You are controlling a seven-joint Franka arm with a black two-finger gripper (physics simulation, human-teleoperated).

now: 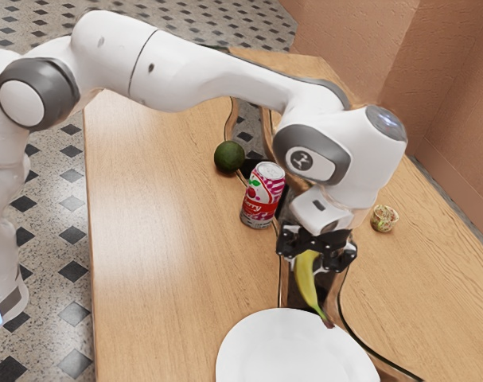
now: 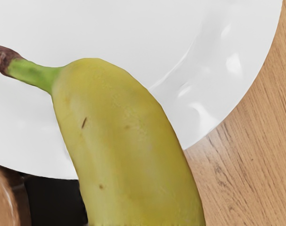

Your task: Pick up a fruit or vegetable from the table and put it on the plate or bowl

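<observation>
The black gripper (image 1: 314, 259) is clenched on a banana (image 1: 306, 282), its fingers pressing the fruit from two sides near the upper end. The banana hangs almost upright in the air, a smooth yellow-green curve tapering to a brown-tipped green stem that points down just over the far rim of the plate (image 1: 257, 358). The plate is round, glossy white and shallow, lying flat on the table (image 1: 161, 239), whose top is pale wood with fine straight grain.

In the wrist view the banana (image 2: 128, 160) has a matte skin with a few small brown flecks, and its stem reaches across the plate (image 2: 133, 37), which shows soft highlights along its raised rim.

Farther back on the table stand a cylindrical can (image 1: 262, 195) with a pink cherry label and, near it, a dark green, rounded avocado (image 1: 229, 156).
</observation>
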